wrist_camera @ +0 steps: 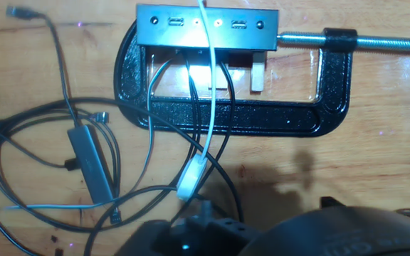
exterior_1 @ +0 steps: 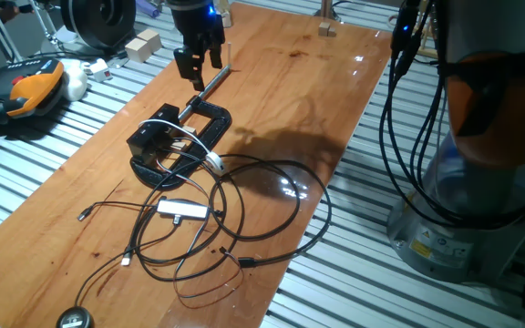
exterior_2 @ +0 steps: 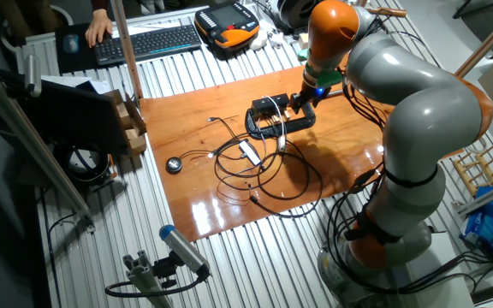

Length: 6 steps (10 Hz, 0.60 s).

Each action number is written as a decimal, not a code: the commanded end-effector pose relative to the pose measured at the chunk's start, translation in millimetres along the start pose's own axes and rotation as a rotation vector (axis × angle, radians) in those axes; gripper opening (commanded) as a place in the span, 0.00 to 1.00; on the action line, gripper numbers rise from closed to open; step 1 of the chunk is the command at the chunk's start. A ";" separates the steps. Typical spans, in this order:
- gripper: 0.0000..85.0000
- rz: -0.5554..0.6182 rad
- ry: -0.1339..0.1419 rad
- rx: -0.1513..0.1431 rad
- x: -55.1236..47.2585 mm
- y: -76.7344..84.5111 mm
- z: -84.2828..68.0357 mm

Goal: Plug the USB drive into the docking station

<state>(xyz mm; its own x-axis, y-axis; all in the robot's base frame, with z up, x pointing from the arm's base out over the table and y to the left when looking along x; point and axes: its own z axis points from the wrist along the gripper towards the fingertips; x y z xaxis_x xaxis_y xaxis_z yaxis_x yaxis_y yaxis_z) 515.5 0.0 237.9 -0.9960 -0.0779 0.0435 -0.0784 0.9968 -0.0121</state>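
Hand view looked down on the docking station (wrist_camera: pixel 205 26), a black box with a row of small ports, clamped by the rough-cast black C-clamp (wrist_camera: pixel 262 114) on the glossy wooden table (wrist_camera: pixel 376 149) amid thin looping cables (wrist_camera: pixel 20 135). The tool (exterior_1: pixel 198 62) hung above the clamp's threaded rod (exterior_1: pixel 212 82); its fingers were empty. Judging by this, the gripper was closing almost in place, and next called for its fingers to finish closing.
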 end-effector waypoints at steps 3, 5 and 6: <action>0.00 0.000 -0.001 0.000 0.0 0.1 0.2; 0.00 0.000 -0.003 0.002 -0.3 0.1 0.5; 0.00 0.000 -0.003 0.002 -0.6 0.0 1.3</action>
<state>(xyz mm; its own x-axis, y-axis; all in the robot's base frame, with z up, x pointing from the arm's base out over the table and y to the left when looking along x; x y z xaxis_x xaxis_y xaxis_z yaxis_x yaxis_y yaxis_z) 516.1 0.0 236.5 -0.9961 -0.0780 0.0403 -0.0786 0.9968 -0.0142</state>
